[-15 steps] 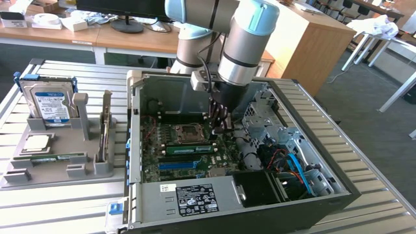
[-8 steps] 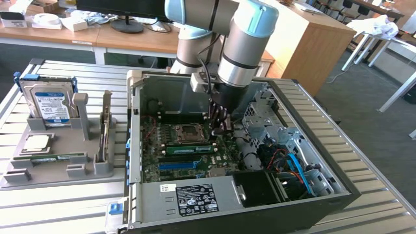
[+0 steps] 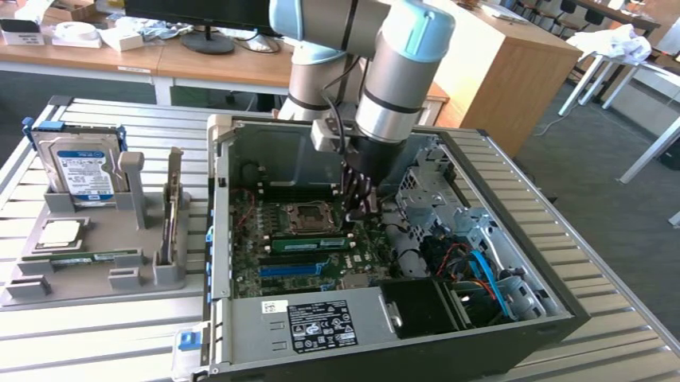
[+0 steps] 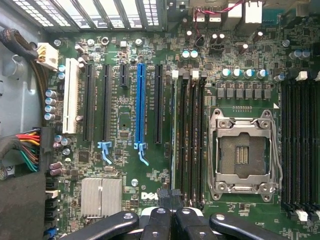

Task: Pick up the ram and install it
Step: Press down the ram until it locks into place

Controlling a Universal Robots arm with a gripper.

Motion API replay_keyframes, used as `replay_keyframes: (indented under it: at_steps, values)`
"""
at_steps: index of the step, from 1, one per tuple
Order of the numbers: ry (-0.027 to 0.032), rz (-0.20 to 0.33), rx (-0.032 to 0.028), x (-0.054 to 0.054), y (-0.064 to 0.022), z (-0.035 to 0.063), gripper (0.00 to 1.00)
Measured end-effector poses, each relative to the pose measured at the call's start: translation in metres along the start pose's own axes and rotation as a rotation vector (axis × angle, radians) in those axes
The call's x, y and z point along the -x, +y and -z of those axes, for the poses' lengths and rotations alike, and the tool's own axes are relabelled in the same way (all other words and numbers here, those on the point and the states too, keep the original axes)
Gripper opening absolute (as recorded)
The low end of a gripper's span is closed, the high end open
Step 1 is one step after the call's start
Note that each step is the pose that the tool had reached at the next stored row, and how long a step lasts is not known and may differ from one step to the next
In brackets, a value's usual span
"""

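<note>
The ram (image 3: 308, 243) is a green stick standing on edge in a memory slot of the motherboard, just beside the empty processor socket (image 3: 308, 215). In the wrist view the ram (image 4: 175, 140) shows edge-on as a thin pale line in the slot nearest the black expansion slots. My gripper (image 3: 364, 211) reaches down inside the open computer case. The gripper (image 4: 170, 200) is shut, its dark fingers (image 4: 159, 222) pressed together over one end of the ram. I cannot tell whether they touch it.
The case wall (image 3: 218, 199) surrounds the board, with blue and orange cables (image 3: 478, 263) and drive bays at the exterior view's right. A grey holder (image 3: 95, 278) on the exterior view's left carries a hard drive (image 3: 83, 171), a silver processor (image 3: 60, 233), a flat green stick (image 3: 85, 256) and an upright card (image 3: 170, 215).
</note>
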State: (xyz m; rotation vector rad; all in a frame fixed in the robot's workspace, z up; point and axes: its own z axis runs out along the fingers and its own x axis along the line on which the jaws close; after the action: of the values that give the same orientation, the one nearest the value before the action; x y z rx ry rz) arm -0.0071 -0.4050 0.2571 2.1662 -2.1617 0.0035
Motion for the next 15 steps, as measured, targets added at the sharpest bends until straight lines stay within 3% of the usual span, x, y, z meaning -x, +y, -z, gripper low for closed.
replay_keyframes:
  at_steps: [15]
  values:
    - [0.0002,0.000,0.0001,0.0004,-0.0004,-0.0072,0.10]
